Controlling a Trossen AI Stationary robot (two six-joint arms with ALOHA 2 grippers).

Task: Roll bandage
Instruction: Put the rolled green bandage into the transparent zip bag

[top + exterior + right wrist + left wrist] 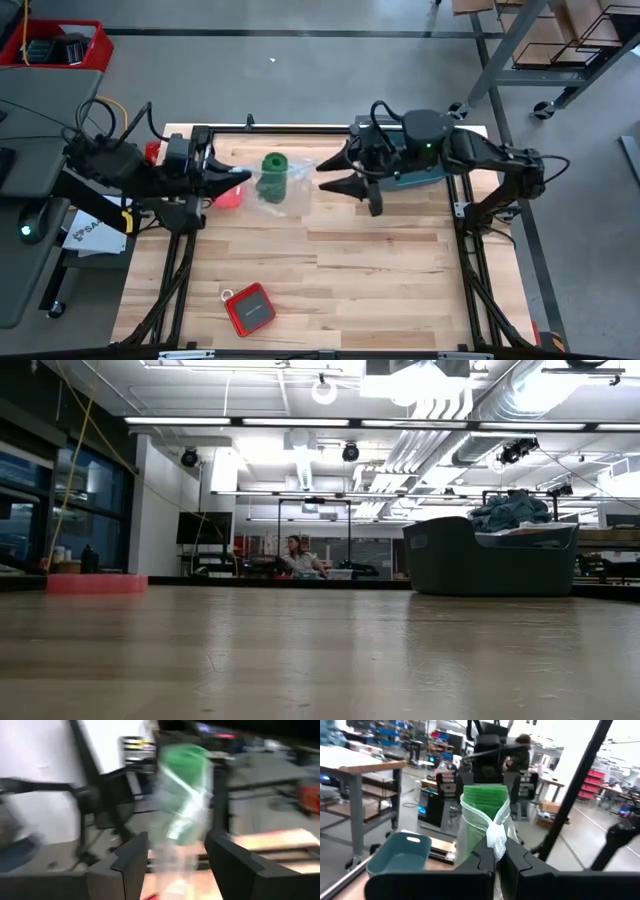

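The bandage (272, 166) is a stubby green roll inside a clear plastic bag (296, 172), held up between my two grippers. It also shows in the left wrist view (485, 800) and, blurred, in the right wrist view (182, 765). My left gripper (240, 178) is shut on the bag at its left end. My right gripper (330, 177) is open at the bag's right end, and its fingers stand on either side of the bag (175, 845). Neither the grippers nor the bag show in the low view. My left gripper pinches a bunched, twisted part of the clear bag (495, 840) between its two fingers. The fingers come level from the table's left. The bag, with the green roll in it, stands out beyond the fingertips, clear of the table. My right gripper: I cannot tell whether it touches the bag.
A pink-red ring (228, 197) lies on the table below my left gripper and shows far left in the low view (95, 583). A teal tub (425, 178) sits under my right arm. A red case (250, 308) lies near the front edge.
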